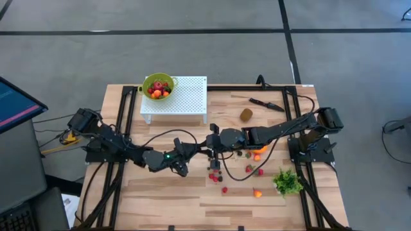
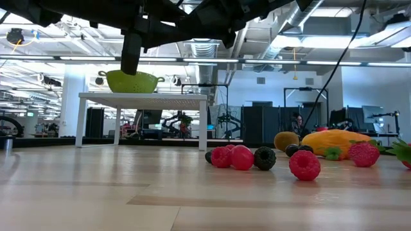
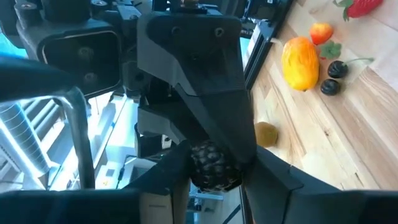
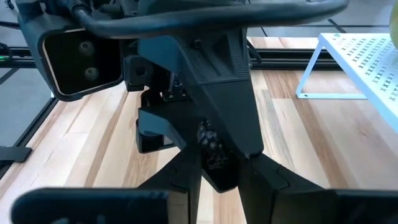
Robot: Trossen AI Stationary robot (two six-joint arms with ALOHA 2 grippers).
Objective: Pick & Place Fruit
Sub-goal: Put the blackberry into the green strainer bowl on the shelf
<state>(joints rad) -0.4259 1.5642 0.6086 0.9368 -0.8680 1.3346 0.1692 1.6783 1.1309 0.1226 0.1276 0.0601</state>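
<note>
table: light wooden slats (image 1: 167, 199) | white perforated stand (image 1: 183, 96) is set at the far left part of the table | green colander (image 1: 158, 85) is placed on the stand's left end | black knife (image 1: 266, 103) is laid near the far right edge | green leafy bunch (image 1: 287, 182) is seen near the right front | monitor (image 1: 16, 102) is seen off the table's left

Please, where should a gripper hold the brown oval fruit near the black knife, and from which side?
Grip the brownish oval kiwi-like fruit across its narrow middle, from straight above: it lies flat and alone on the wooden table, clear of the black knife. Both the left gripper and the right gripper hold a dark berry mid-table.
</note>
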